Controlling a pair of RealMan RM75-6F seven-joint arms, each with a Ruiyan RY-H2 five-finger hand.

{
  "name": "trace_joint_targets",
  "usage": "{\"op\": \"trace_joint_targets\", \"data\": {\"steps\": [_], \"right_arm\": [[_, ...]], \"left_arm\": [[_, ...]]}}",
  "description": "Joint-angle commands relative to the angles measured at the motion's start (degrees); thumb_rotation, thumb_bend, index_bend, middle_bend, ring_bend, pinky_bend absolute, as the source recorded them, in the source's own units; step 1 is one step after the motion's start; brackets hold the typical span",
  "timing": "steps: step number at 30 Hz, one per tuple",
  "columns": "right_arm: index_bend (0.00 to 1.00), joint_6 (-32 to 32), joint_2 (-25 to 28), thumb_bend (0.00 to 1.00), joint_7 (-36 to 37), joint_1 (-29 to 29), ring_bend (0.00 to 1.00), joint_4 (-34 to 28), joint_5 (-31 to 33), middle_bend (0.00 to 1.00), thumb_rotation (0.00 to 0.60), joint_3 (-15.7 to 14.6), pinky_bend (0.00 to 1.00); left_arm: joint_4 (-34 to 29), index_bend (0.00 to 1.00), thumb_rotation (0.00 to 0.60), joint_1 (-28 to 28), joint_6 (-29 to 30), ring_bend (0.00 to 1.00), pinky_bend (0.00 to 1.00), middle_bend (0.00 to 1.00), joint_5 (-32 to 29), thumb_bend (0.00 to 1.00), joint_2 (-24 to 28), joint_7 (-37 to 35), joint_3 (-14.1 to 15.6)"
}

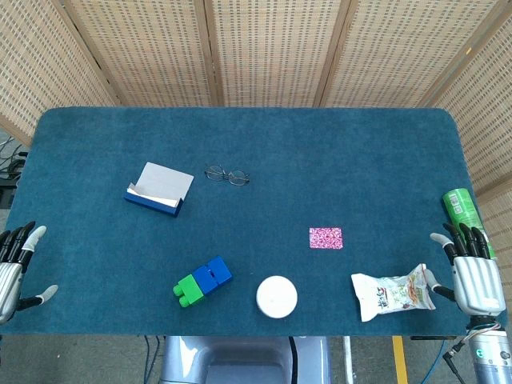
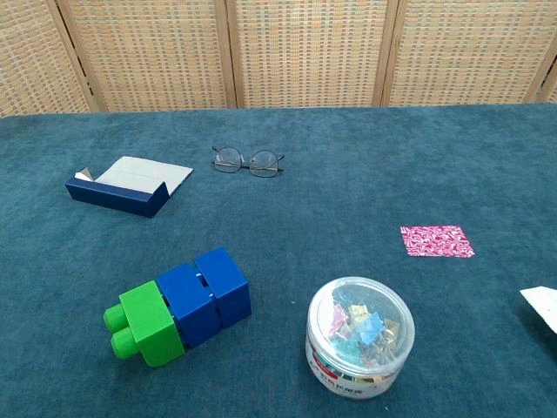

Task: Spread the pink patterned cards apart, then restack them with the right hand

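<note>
Lying alone: pink cards (image 1: 326,238); snack bag (image 1: 394,293) between cards and right hand (image 1: 474,276); both hands empty, fingers apart.

Pink patterned cards (image 1: 326,238) (image 2: 437,241) — one neat stack; flat, right of centre.

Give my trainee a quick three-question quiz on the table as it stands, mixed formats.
1. True or false: the pink patterned cards are already spread apart.
2. Which lies nearest the right hand? A) eyeglasses B) snack packet C) blue and green blocks
3. Fill in: the round clear tub holds coloured binder ____.

Key: 1 false, they sit in one neat stack, untouched. 2 B. 3 clips.
</note>
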Motion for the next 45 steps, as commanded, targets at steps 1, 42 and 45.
{"op": "trace_joint_targets", "data": {"steps": [1,42,45], "right_arm": [[0.23,0.0,0.0,0.34,0.0,0.0,0.00,0.1,0.0,0.15,0.600,0.0,0.00],[0.23,-23.3,6.6,0.36,18.5,17.5,0.00,-0.8,-5.2,0.17,0.600,2.6,0.00],[0.23,-27.1,5.6,0.36,19.0,20.3,0.00,0.7,-5.7,0.17,0.600,2.2,0.00]], "left_arm": [[0.0,0.00,0.600,0.0,0.0,0.00,0.00,0.00,0.0,0.06,0.0,0.0,0.0],[-3.9,0.00,0.600,0.7,2.6,0.00,0.00,0.00,1.4,0.06,4.4,-0.4,-0.4],[-3.9,0.00,0.600,0.8,2.7,0.00,0.00,0.00,1.2,0.06,4.8,-0.6,-0.4]]}}
